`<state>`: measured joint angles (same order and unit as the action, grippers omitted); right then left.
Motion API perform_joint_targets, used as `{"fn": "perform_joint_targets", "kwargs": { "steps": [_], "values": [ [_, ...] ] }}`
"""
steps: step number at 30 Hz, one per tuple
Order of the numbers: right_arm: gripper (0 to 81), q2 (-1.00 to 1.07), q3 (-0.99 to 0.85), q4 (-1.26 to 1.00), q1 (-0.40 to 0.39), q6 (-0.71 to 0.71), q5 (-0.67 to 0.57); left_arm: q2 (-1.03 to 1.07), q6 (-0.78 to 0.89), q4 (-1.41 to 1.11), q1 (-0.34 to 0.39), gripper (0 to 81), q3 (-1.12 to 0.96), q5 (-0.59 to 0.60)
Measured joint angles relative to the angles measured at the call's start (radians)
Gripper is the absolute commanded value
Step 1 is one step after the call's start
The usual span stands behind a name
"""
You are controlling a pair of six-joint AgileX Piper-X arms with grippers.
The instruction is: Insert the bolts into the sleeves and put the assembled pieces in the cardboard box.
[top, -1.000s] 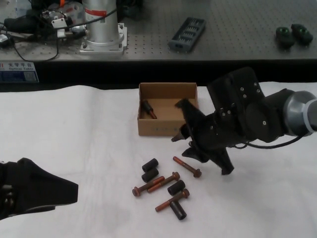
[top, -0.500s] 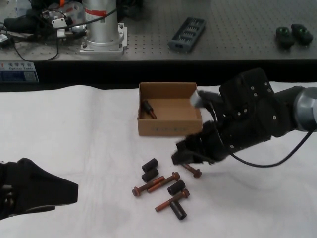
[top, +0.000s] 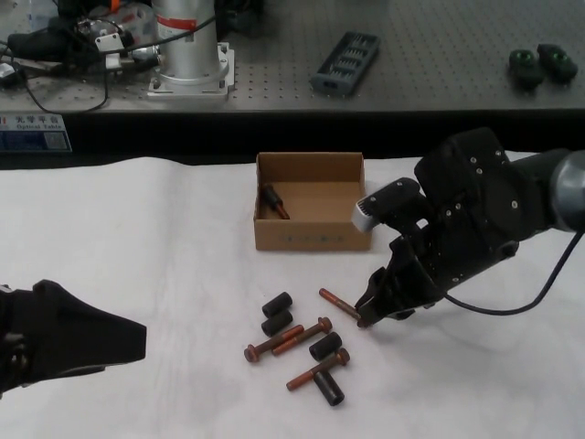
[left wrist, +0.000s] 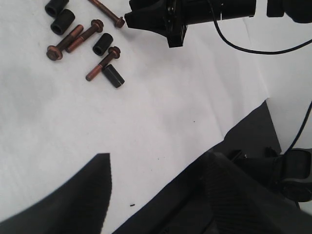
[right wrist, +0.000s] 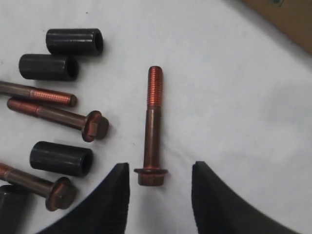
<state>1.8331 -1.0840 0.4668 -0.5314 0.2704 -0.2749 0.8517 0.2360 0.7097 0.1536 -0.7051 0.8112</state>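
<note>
From the high view, my right claw (top: pixel 367 314) hangs low over the white cloth (top: pixel 164 238), on the near side of the cardboard box (top: pixel 311 240) and a little to its right, with its tips at the head end of a lone bolt (top: pixel 340 305). That bolt lies on the cloth at the right edge of a loose cluster: three more bolts (top: pixel 317 368) and four black sleeves (top: pixel 277 304), all on the near side of the box. One assembled piece (top: pixel 274 201) leans in the box's far left corner. My left claw (top: pixel 110 346) sits at the near left, well apart from the parts. In the left wrist view, its two dark fingers (left wrist: pixel 73 200) stand apart with bare cloth between them, holding nothing; farther off, my right claw (left wrist: pixel 134 17) shows beside the lone bolt (left wrist: pixel 105 10). In the right wrist view, my right fingers (right wrist: pixel 105 204) are spread, one on each side of the lone bolt's (right wrist: pixel 152 122) flanged head, with a strip of cloth showing on both sides, so nothing is gripped. Its threaded end points away from me, and sleeves (right wrist: pixel 74 41) and bolts (right wrist: pixel 56 117) lie just beside it.
</note>
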Motion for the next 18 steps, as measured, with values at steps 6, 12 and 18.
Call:
{"fn": "perform_joint_targets", "kwargs": {
  "steps": [6, 12, 18],
  "values": [
    [31.3, 0.002, -0.004, -0.004, -0.017, 0.017, 0.002, 0.0, 0.0, -0.003, 0.0, 42.2, 0.0, 0.0],
    [31.3, 0.036, -0.016, -0.007, -0.045, 0.045, 0.016, 0.0, 0.0, -0.003, 0.0, 42.2, 0.0, 0.0],
    [31.3, 0.067, -0.055, -0.005, -0.051, 0.057, 0.041, 0.0, 0.0, -0.003, 0.0, 42.2, 0.0, 0.0]
  ]
}}
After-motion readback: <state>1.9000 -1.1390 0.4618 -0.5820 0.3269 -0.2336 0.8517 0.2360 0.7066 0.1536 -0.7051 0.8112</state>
